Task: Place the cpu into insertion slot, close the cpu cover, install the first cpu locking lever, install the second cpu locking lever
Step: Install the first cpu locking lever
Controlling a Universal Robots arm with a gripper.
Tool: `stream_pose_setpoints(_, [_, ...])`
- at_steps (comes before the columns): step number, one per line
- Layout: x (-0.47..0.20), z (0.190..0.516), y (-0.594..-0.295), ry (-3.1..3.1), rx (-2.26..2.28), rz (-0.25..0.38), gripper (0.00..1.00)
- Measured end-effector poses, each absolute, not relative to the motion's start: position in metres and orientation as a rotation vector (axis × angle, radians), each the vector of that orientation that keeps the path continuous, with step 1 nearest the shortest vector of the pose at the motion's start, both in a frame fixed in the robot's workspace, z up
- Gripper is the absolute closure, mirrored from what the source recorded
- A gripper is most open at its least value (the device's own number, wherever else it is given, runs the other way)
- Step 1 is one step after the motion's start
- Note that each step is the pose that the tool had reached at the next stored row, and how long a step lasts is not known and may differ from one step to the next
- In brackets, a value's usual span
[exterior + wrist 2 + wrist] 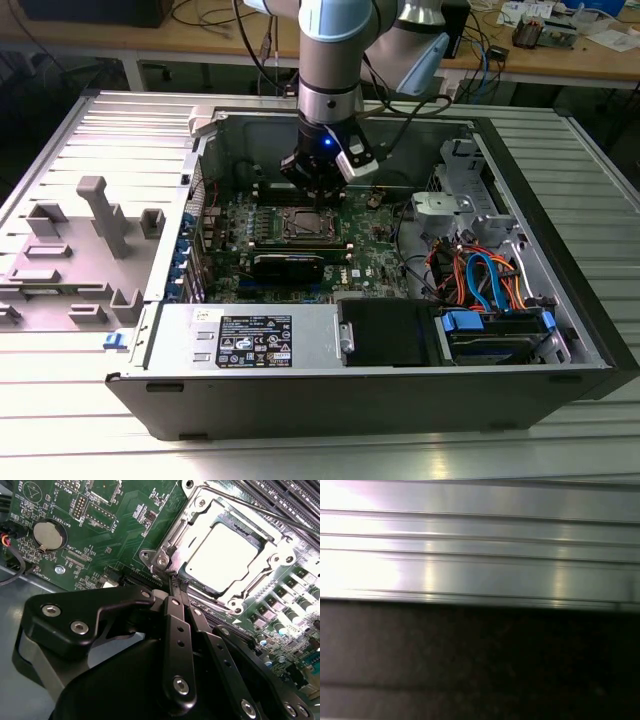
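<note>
gripper (pixel 176 581): its two fingers are pressing together with no gap. it is holding nothing, and its tips are sitting just beside the near edge of the socket. i think it is poking, not grabbing.
cpu cover (pixel 197 522): it is lying flat around the chip and looks closed, keeping the chip down.
cpu (pixel 222 550): it is sitting in its slot, shining through the cover's square hole.
motherboard (pixel 100 535): it is lying flat in the open computer case (pixel 380 400), so the arm is coming from above.
</note>
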State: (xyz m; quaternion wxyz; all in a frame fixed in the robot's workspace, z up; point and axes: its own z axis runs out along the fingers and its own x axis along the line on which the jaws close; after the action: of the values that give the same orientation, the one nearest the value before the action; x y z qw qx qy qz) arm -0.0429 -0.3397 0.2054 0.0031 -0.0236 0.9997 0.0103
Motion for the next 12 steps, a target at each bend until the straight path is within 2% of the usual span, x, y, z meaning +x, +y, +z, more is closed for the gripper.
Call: stream_pose_setpoints(12, [-0.0424, 0.2024, -0.3401, 3.134, -0.074, 0.033, 0.89])
